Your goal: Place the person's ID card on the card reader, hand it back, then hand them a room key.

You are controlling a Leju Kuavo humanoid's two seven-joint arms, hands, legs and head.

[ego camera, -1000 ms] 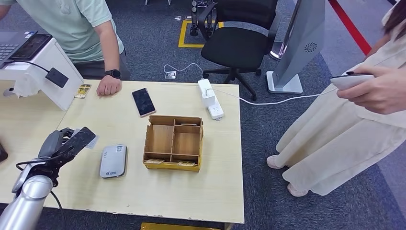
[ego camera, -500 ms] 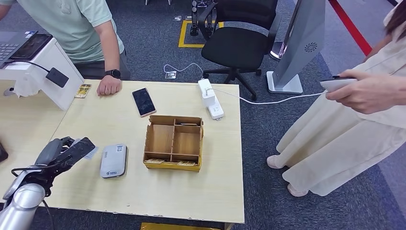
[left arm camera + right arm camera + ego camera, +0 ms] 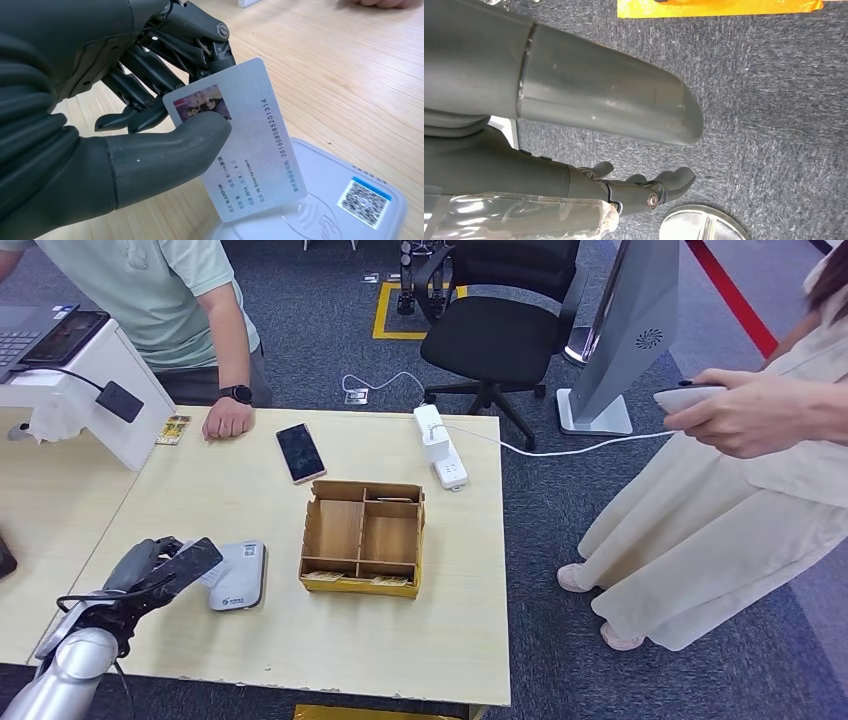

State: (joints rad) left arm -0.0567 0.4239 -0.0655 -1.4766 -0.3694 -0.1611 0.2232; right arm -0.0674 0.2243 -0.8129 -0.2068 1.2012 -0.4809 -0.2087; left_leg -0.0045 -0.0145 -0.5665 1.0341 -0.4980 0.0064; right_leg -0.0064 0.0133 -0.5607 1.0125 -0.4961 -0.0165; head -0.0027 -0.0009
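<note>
The left hand [image 3: 150,100] pinches the ID card [image 3: 240,145] tilted just over the card reader [image 3: 238,576], seemingly for scanning; the right hand [image 3: 644,187] hangs unclenched, holding nothing.

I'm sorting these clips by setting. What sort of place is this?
Probably a mock hotel front desk set up in an office or lab. The left robot hand holds an ID card over a card reader on a wooden table; an office chair stands on grey carpet.
</note>
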